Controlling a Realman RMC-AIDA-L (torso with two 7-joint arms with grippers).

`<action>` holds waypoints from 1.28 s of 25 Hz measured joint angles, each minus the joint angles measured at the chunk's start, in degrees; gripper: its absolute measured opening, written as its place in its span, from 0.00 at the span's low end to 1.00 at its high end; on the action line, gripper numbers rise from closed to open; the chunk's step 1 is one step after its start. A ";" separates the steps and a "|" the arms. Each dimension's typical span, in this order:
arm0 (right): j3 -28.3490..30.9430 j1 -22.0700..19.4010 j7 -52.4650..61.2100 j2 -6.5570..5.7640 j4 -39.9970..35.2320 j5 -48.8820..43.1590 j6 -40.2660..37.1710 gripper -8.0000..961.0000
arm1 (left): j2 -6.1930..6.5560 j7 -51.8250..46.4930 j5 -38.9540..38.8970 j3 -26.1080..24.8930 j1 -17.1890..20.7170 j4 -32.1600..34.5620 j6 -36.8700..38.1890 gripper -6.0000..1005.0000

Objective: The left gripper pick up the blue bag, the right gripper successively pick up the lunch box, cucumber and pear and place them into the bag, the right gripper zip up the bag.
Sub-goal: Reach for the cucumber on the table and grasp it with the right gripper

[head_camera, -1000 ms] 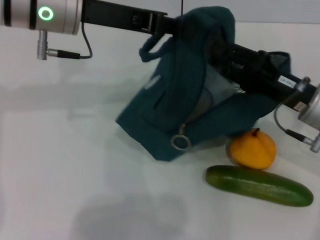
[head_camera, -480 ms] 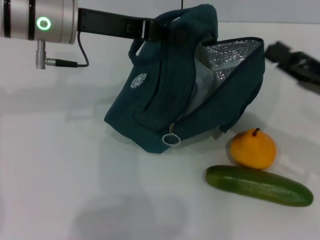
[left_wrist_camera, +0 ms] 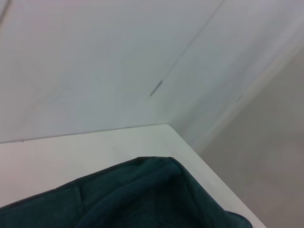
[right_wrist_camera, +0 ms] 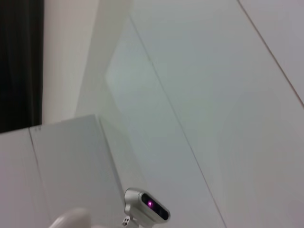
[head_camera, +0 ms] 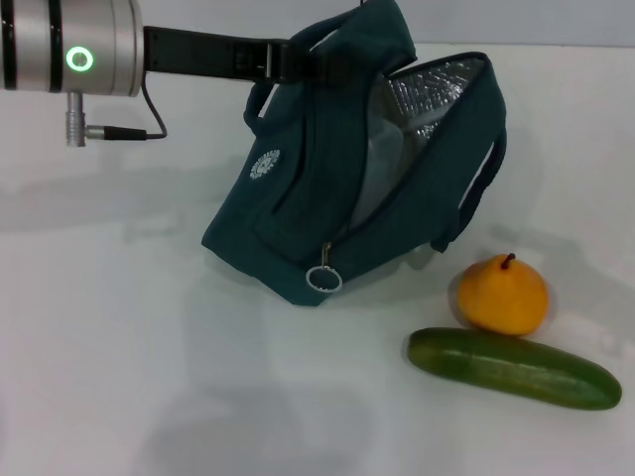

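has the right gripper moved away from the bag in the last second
Yes. A second ago it reached into the blue bag above the pear; half a second ago it had backed off toward the robot's right, and now it is out of the head view.

Left end effector [head_camera: 332, 61] fingertips hidden behind blue bag [head_camera: 337, 188]

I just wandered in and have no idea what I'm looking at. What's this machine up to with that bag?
The left hand is holding the blue bag by its top, tilted on the white table with its mouth open and silver lining showing. The pear and cucumber lie on the table beside it, not yet packed. The right hand is out of sight.
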 joint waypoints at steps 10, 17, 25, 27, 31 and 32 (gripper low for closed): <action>-1.69 -0.31 -1.19 -1.88 -7.80 -6.85 -7.14 0.42 | -0.30 2.01 -0.33 0.01 -0.39 -3.45 -3.42 0.10; -10.42 3.55 12.74 -3.37 -21.94 -10.71 -9.64 0.65 | -0.83 3.50 -0.37 0.01 0.06 -3.62 -4.02 0.10; -14.50 12.85 24.10 -3.84 -26.58 -25.56 -4.31 0.91 | -1.07 4.23 -0.48 0.02 0.37 -3.65 -4.07 0.10; -18.30 15.31 27.43 -3.82 -26.71 -27.91 -2.15 0.91 | -1.09 4.34 -0.50 0.01 0.27 -3.65 -4.11 0.10; -25.64 18.73 33.51 -3.46 -28.68 -30.19 1.23 0.91 | -1.16 4.43 -0.51 0.02 0.19 -3.65 -4.84 0.10; -27.79 19.60 35.51 -3.30 -29.85 -30.82 1.80 0.91 | -1.16 4.44 -0.51 0.01 0.19 -3.65 -5.19 0.10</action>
